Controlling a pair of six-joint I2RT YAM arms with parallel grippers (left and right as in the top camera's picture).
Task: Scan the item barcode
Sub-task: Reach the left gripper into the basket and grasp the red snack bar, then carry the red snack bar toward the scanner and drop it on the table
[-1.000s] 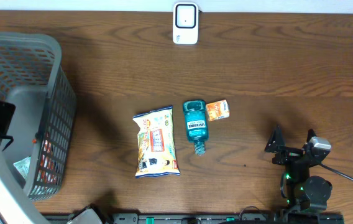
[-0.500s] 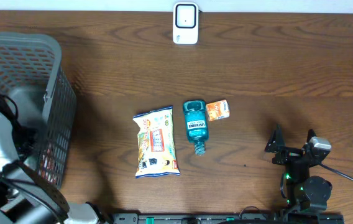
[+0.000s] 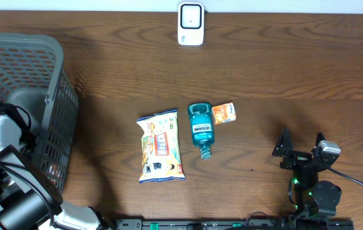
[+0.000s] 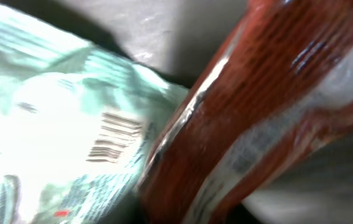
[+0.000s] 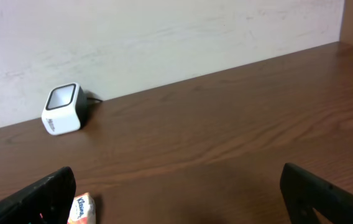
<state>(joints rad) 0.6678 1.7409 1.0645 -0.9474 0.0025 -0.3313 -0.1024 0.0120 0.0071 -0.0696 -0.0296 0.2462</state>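
**1. Left claw.** I am viewing the left arm [image 3: 6,144] from overhead; it is hanging down inside the grey basket [image 3: 54,70] at the table's left edge. The left claw is narrow and closing. Its wrist camera is sitting very close over two packets on the basket floor. A red packet [image 4: 251,106] is filling the space directly under the claw and to its right. A green-and-white packet [image 4: 52,124] is lying to the claw's left, with its printed barcode [image 4: 114,137] facing the camera. The two packets are meeting edge to edge — whether the red one is overlapping the other I cannot tell.

**2. Right claw.** The right claw [image 5: 176,183] is standing wide, fingers well apart, gripping nothing, well above the wooden table [image 3: 296,76]. The barcode scanner [image 5: 61,117] is sitting far ahead of this claw and to its left, against the back wall [image 5: 164,31], with its dark window turned towards the claw. A small orange packet [image 5: 82,208] is lying near, just ahead of the claw's left finger. Further to the claw's left — seen from overhead — a teal mouthwash bottle [image 3: 200,128] is lying on its side just beside that orange packet. A snack bag [image 3: 160,145] is lying flat just beyond the bottle.
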